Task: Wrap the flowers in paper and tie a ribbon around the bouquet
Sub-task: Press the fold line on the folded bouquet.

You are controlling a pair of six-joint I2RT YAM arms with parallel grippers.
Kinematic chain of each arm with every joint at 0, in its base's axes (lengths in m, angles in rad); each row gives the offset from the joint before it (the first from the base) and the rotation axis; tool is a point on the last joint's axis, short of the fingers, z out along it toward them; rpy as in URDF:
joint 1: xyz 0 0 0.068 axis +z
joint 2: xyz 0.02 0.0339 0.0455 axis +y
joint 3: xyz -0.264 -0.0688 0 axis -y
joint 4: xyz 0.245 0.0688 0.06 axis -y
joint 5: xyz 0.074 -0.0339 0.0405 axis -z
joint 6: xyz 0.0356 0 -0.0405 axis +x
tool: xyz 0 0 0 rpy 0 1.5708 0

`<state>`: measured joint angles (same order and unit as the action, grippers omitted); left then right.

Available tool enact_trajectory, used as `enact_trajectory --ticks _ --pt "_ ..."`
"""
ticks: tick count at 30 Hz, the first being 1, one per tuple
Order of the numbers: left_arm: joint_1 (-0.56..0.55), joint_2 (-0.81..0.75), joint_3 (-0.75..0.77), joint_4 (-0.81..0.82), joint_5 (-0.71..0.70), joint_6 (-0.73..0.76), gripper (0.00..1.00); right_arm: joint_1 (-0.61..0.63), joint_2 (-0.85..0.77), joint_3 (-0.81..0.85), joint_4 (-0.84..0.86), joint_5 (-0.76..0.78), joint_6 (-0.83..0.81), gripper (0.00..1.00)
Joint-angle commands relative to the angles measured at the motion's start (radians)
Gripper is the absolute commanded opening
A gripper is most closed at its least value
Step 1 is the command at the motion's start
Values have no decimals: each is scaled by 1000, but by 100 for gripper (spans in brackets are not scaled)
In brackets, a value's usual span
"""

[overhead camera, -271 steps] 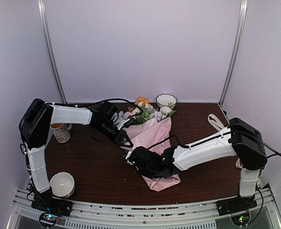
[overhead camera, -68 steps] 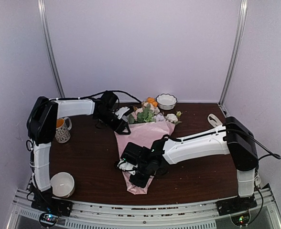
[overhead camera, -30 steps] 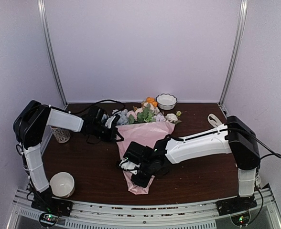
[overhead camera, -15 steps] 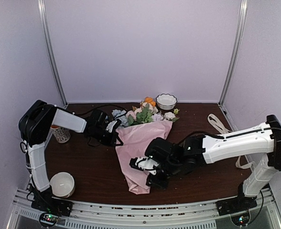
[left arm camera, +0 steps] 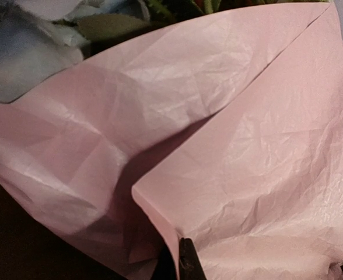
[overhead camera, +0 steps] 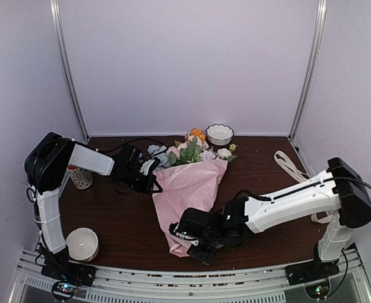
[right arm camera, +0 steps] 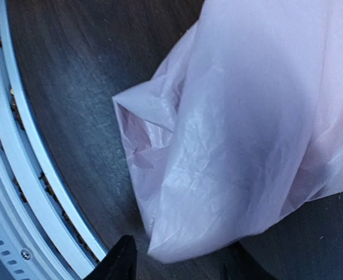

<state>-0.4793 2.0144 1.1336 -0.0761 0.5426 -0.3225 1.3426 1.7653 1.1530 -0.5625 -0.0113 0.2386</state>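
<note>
The bouquet [overhead camera: 188,189] lies on the table as a cone of pink paper [left arm camera: 241,134], blooms toward the back. Its flowers [overhead camera: 188,151] show white, pale blue and orange heads with green leaves; a pale blue bloom [left arm camera: 20,64] sits at the top left of the left wrist view. My left gripper [overhead camera: 153,179] is shut on a folded edge of the paper at the cone's upper left [left arm camera: 180,265]. My right gripper [overhead camera: 198,251] stands open at the cone's narrow near end [right arm camera: 177,268], with the paper's tip [right arm camera: 160,245] just above its fingers [right arm camera: 119,259]. The cream ribbon [overhead camera: 289,165] lies at the far right.
A white bowl [overhead camera: 219,134] stands at the back behind the flowers. A patterned mug [overhead camera: 79,177] is at the left, and another white bowl [overhead camera: 82,243] at the near left. The table's metal rail [right arm camera: 20,175] runs close beside my right gripper.
My right gripper has opened, letting go of the lower part of the cone, and has moved down to the cone's near tip. The left gripper keeps its hold on the paper.
</note>
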Motion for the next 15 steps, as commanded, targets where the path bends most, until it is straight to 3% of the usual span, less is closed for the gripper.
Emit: enact_trajectory --ticks 1,5,14,15 --pt "14 15 -7 18 -9 20 0 17 71 84 -83 78 52 39" --pt "14 16 -14 31 -13 19 0 70 91 94 -148 138 50 0" --pt "14 34 17 1 -36 42 0 119 83 44 -222 145 -24 0" --pt "13 36 19 1 -37 44 0 119 72 33 -215 139 -29 3"
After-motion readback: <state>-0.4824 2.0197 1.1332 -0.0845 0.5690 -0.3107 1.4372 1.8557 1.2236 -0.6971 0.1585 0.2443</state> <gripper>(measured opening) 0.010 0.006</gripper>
